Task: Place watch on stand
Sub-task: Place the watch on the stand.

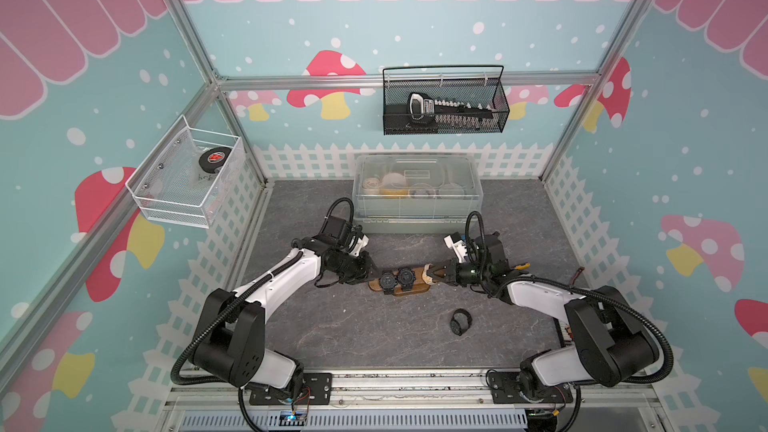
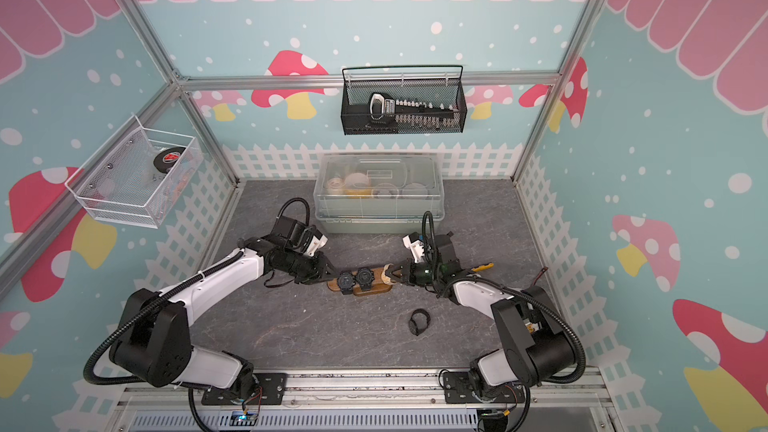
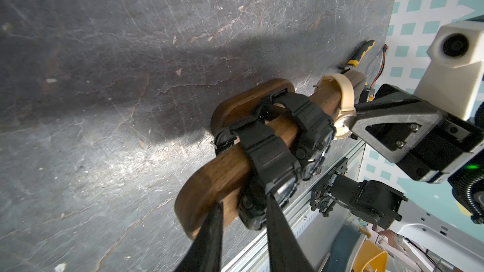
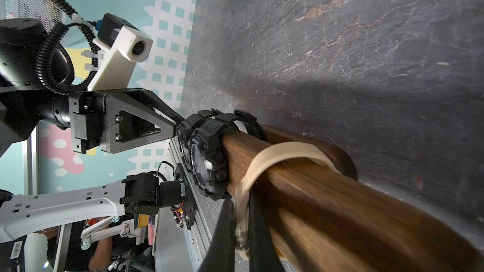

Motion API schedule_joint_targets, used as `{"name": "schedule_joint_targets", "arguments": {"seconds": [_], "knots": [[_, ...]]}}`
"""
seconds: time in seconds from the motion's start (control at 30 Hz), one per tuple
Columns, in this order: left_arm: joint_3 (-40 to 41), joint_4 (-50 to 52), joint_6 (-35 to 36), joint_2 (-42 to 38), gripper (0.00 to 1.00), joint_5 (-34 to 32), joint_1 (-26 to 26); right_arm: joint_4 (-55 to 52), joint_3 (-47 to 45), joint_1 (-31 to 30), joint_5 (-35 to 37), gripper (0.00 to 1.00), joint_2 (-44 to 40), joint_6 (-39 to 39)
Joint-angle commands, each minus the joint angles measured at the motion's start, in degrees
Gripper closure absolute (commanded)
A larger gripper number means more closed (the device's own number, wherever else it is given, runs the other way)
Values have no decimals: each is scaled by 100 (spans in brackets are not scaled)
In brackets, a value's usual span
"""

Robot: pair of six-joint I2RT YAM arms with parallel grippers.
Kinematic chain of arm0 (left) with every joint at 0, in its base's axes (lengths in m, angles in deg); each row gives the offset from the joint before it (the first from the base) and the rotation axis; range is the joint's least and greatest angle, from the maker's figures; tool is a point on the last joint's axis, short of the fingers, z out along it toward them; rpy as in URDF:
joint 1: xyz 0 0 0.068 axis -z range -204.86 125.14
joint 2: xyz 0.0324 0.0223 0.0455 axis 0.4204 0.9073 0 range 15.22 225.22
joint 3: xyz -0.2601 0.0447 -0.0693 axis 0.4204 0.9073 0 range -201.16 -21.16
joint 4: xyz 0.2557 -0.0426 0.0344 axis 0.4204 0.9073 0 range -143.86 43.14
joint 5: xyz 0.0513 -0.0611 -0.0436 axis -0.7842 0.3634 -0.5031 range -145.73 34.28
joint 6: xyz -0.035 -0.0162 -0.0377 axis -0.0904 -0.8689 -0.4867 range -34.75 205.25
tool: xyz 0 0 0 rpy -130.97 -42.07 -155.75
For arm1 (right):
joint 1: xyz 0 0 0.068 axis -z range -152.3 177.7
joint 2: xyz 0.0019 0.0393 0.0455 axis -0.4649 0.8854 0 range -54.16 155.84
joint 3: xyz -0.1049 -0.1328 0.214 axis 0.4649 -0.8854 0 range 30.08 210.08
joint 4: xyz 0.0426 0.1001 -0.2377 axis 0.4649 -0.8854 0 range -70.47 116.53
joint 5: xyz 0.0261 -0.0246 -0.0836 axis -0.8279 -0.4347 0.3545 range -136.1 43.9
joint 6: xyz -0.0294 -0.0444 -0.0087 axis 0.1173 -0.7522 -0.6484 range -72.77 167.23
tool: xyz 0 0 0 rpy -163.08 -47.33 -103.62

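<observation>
Left fingers [image 3: 209, 239] are closed part-way over the left black watch [image 3: 264, 153] and the bar beneath, apparently bracing the stand [image 1: 419, 279]. The beige watch [image 3: 347, 95] is looped round the bar near its right end, its strap pinched in the clenched right fingers [image 4: 260, 231]. Recommended: brace firmly, slide the band squarely inward, clear of the rounded end, then release.

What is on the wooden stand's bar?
A black watch, a second black watch and a beige watch, strapped around the bar. The right claw partly covers the beige one.
</observation>
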Motion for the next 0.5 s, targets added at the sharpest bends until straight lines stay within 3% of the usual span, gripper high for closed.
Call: {"name": "schedule_joint_targets", "arguments": {"seconds": [0.0,0.47], "knots": [[33,-65,21,28,71,23,-34,27,109,-120,124,100,149,107],[55,-61,30,2,71,20,-38,164,353,-263,208,100,348,194]]}}
